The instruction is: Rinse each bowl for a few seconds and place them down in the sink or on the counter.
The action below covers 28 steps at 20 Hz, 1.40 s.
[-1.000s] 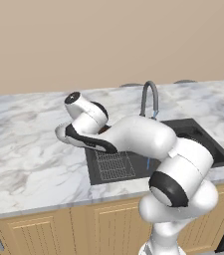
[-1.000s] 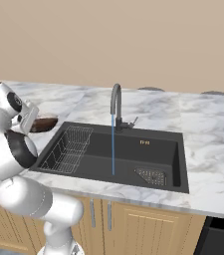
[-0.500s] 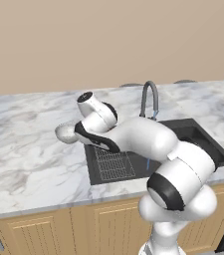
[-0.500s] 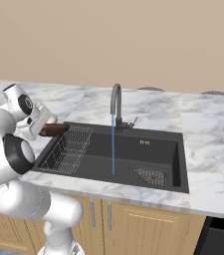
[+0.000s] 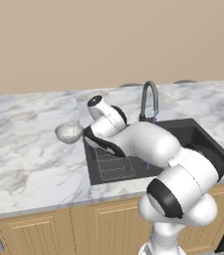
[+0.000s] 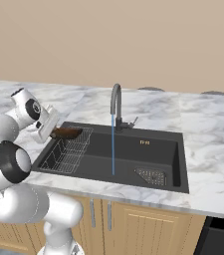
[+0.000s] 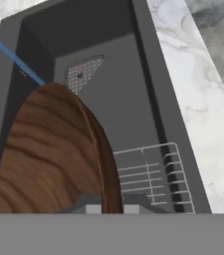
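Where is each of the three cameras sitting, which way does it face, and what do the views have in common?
Left base view: behind the arm's left, looking down over the counter and speckled bowl; arm rises lower right.
Right base view: behind the right, over the sink and running faucet; arm lower left.
Hand view: on the hand, looking along the wooden bowl it holds.
Shared: sink, wire rack.

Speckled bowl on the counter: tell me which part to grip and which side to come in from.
Grip the speckled bowl by its rim, one finger inside and one outside, coming down from above. It appears to sit upright on the marble counter just left of the sink, mouth up, so its thin wall is probably the only part narrow enough to pinch. Its sink-side edge likely suits best, nearest the arm.
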Motion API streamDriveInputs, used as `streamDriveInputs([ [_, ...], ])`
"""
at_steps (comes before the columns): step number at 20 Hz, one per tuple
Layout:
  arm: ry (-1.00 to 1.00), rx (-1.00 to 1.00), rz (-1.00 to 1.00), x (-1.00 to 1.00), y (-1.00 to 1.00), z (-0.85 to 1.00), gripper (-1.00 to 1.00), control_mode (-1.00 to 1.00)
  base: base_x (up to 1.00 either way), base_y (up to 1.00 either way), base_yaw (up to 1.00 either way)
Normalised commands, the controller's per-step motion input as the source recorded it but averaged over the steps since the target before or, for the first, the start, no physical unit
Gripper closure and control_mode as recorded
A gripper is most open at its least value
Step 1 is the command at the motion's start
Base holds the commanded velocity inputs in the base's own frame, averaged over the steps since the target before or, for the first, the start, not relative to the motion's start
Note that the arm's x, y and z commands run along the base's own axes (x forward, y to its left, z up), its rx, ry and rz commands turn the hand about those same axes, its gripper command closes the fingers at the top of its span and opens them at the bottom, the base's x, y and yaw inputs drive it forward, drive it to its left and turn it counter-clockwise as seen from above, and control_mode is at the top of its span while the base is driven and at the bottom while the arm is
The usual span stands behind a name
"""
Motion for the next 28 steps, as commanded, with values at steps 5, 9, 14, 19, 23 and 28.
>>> streamDriveInputs([
  [5,-0.01,0.00,-0.07,0.07,-0.39,-0.03,1.00,-1.00,0.00,0.00,0.00],
  [9,0.00,0.00,-0.06,0.11,-0.34,-0.03,1.00,-1.00,0.00,0.00,0.00],
  [14,0.00,0.01,-0.05,0.09,-0.34,-0.02,1.00,-1.00,0.00,0.00,0.00],
  [19,-0.02,0.00,-0.03,0.06,-0.25,-0.03,1.00,-1.00,0.00,0.00,0.00],
  [23,-0.03,0.00,-0.02,0.05,-0.26,-0.02,1.00,-1.00,0.00,0.00,0.00],
  [28,-0.04,0.00,-0.02,0.01,-0.30,-0.04,1.00,-1.00,0.00,0.00,0.00],
])
